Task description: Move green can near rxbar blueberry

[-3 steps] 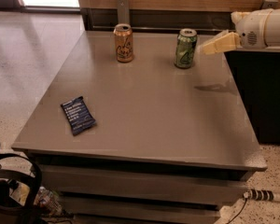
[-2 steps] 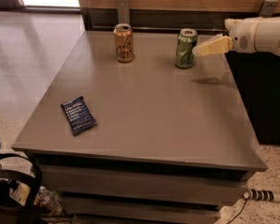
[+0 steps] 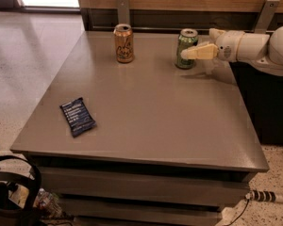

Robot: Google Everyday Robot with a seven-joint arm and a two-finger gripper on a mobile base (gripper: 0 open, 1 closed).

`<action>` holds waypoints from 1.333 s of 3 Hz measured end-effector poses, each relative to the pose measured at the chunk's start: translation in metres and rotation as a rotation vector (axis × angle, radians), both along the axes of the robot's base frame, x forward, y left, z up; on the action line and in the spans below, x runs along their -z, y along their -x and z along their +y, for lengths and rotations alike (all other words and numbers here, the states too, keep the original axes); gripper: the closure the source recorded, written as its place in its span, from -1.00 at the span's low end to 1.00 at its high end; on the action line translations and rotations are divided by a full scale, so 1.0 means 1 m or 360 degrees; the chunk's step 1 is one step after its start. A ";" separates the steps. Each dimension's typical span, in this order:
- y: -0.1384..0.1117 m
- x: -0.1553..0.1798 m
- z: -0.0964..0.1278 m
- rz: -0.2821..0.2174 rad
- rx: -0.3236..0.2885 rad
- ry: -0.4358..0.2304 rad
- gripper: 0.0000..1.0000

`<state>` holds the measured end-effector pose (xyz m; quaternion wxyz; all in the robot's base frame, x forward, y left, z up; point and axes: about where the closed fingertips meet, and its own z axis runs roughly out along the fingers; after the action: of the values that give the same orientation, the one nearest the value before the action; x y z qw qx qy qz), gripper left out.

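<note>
The green can [image 3: 186, 45] stands upright at the back of the grey table [image 3: 151, 107], right of centre. The rxbar blueberry [image 3: 77, 116], a flat navy wrapper with white text, lies near the table's front left. My gripper [image 3: 196, 44] reaches in from the right at can height and is open. Its near cream finger [image 3: 198, 52] crosses in front of the can's lower right side. The far finger [image 3: 215, 33] shows just right of the can's top. I cannot tell whether either finger touches the can.
An orange-tan can [image 3: 124, 43] stands at the back, left of the green can. A wooden wall with metal brackets [image 3: 123, 8] runs behind the table. A dark cabinet [image 3: 269, 102] stands at the right. Cables and a black headset [image 3: 9, 192] lie on the floor at the front left.
My gripper has moved left toward the green can, and its near finger now overlaps the can. The cans and the bar have not moved.
</note>
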<state>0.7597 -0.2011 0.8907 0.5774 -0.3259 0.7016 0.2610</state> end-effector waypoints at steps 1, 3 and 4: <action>-0.005 0.000 0.017 -0.0033 -0.0055 -0.0060 -1.00; -0.006 0.001 0.024 -0.0032 -0.0072 -0.0066 -0.25; -0.007 0.002 0.029 -0.0029 -0.0083 -0.0068 0.37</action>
<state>0.7666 -0.1719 0.8883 0.5836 -0.3341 0.6818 0.2880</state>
